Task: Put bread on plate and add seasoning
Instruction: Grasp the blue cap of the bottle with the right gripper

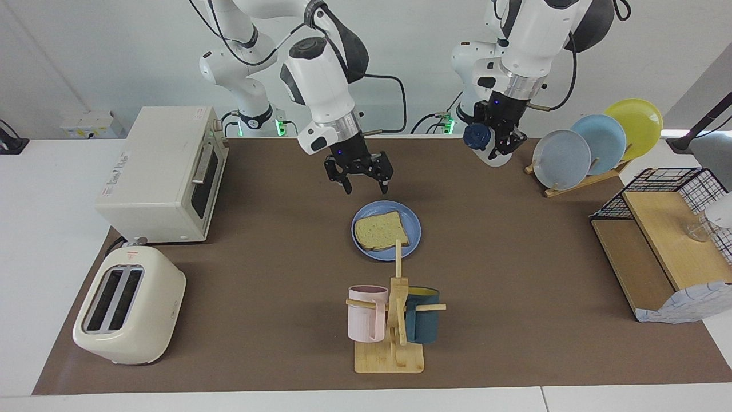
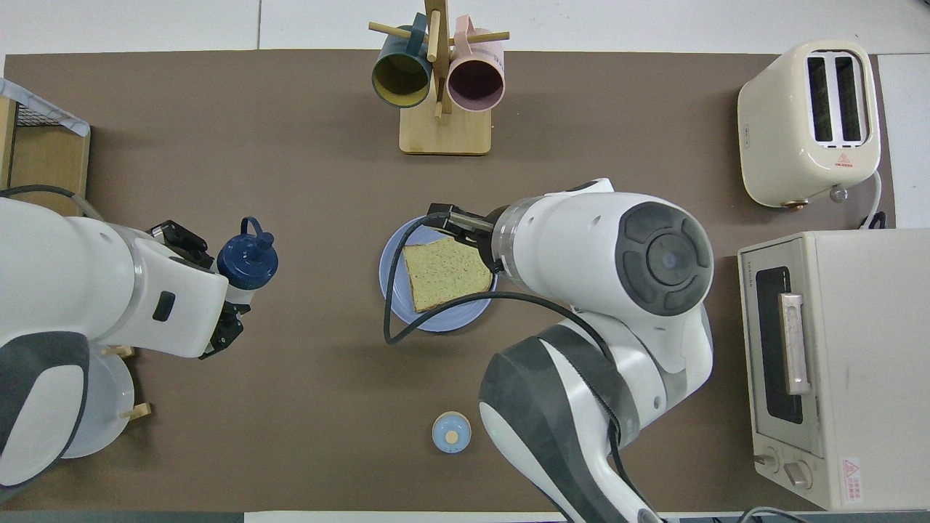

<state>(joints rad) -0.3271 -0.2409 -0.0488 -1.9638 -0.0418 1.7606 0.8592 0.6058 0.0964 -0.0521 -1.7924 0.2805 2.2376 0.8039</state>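
Observation:
The bread (image 1: 380, 230) (image 2: 443, 272) lies flat on the round blue plate (image 1: 413, 226) (image 2: 392, 287) in the middle of the mat. My right gripper (image 1: 364, 182) (image 2: 452, 218) hangs open and empty above the plate's rim on the mug tree's side, clear of the bread. High over the mat between the plate and the plate rack, my left gripper (image 1: 498, 140) (image 2: 232, 301) is shut on the seasoning (image 1: 479, 138) (image 2: 248, 260). The bottle is tilted, its navy cap pointing toward the plate.
A mug tree (image 1: 394, 326) with two mugs stands just farther from the robots than the plate. A toaster (image 1: 128, 312) and an oven (image 1: 163, 171) fill the right arm's end. A plate rack (image 1: 589, 149) and a wooden shelf (image 1: 657, 246) fill the left arm's end. A small bell (image 2: 451, 432) sits nearer the robots.

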